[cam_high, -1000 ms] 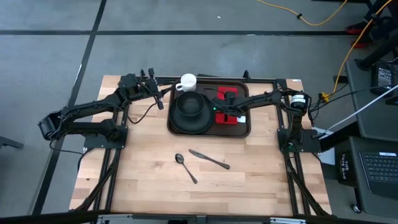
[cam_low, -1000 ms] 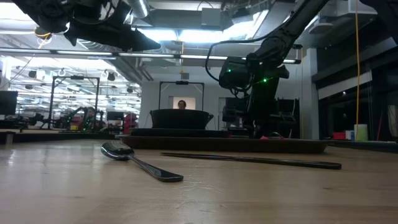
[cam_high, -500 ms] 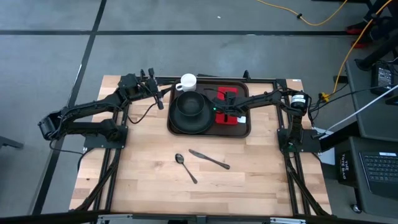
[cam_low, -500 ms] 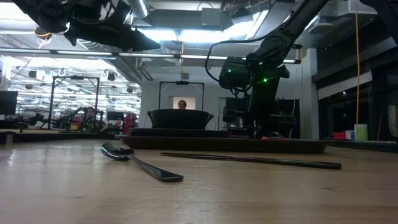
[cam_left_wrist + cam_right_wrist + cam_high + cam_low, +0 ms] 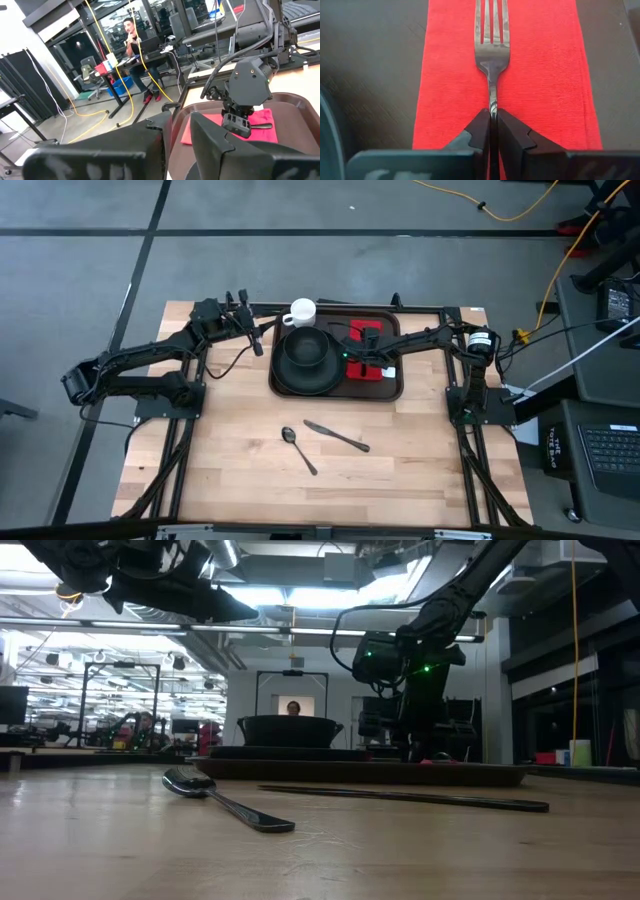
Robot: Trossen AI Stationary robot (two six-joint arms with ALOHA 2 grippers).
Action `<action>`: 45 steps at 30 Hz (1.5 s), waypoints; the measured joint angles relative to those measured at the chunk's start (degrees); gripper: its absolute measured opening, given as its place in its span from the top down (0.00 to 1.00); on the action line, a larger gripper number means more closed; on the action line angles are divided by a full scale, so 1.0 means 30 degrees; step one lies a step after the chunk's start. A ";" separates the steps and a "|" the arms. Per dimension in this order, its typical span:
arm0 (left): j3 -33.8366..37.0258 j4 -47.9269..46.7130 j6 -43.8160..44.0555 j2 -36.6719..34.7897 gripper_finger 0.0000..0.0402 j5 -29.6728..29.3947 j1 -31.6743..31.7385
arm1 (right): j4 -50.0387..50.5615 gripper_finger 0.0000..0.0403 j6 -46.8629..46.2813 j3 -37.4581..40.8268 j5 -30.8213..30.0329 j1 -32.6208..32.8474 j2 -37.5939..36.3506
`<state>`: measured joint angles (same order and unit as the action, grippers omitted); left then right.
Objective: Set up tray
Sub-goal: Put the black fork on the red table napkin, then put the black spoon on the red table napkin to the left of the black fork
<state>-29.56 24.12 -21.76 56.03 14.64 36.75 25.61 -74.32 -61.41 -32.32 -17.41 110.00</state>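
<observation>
Dark brown plastic, the tray (image 5: 392, 387) lies at the far middle of the wooden table (image 5: 250, 480), its rim showing as a low dark band in the low view. On its left half sits a round black plate (image 5: 290, 380) with a black bowl (image 5: 305, 350) on it; on its right half lies a red napkin (image 5: 540, 75). A white mug (image 5: 301, 312) stands at the tray's far left corner.

The right gripper (image 5: 491, 119) is down over the napkin, its two fingers clenched on the handle of a fork (image 5: 491, 45) that lies flat along the middle of the cloth, tines pointing away from the wrist. In the high view the right arm reaches in from the table's right edge across the tray.

The left gripper (image 5: 254, 335) hangs above the table just left of the tray, near the mug; its fingers (image 5: 210, 142) stand close together with nothing seen between them.

Nearer the front edge, a spoon (image 5: 297, 447) and a knife (image 5: 337, 437) lie on bare wood, close to each other and well apart from the tray
</observation>
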 joint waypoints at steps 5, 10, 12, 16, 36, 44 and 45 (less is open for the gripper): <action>0.0000 -0.0007 0.0000 0.0000 0.84 -0.0002 0.0000 | 0.0000 0.90 0.0166 0.0000 -0.0005 0.0004 0.0000; 0.0000 -0.0006 0.0000 0.0000 0.84 -0.0002 0.0000 | 0.0000 0.90 0.0168 0.0000 -0.0007 0.0000 0.0000; 0.0000 -0.0065 0.0011 0.0000 0.84 -0.0002 0.0000 | 0.0000 0.90 0.0168 0.0000 -0.0007 0.0004 0.0000; 0.0000 -0.0095 0.0044 0.0000 0.85 -0.0002 0.0000 | 0.0000 0.90 0.0357 0.0000 -0.0015 0.0007 0.0000; 0.0000 -0.0109 0.0044 0.0000 0.84 -0.0002 -0.0002 | 0.0007 0.81 0.0350 0.0007 -0.0335 0.0007 0.0000; 0.0000 -0.0117 0.0046 0.0000 0.85 -0.0002 0.0000 | 0.0000 0.71 0.0416 0.0007 -0.0357 0.0007 0.0000; 0.0000 -0.0117 0.0044 0.0000 0.85 -0.0002 0.0000 | 0.0000 0.70 0.0430 0.0007 -0.0357 0.0007 0.0000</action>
<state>-29.56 23.77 -21.63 56.03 14.63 36.75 25.61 -73.03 -61.39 -33.39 -17.39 110.00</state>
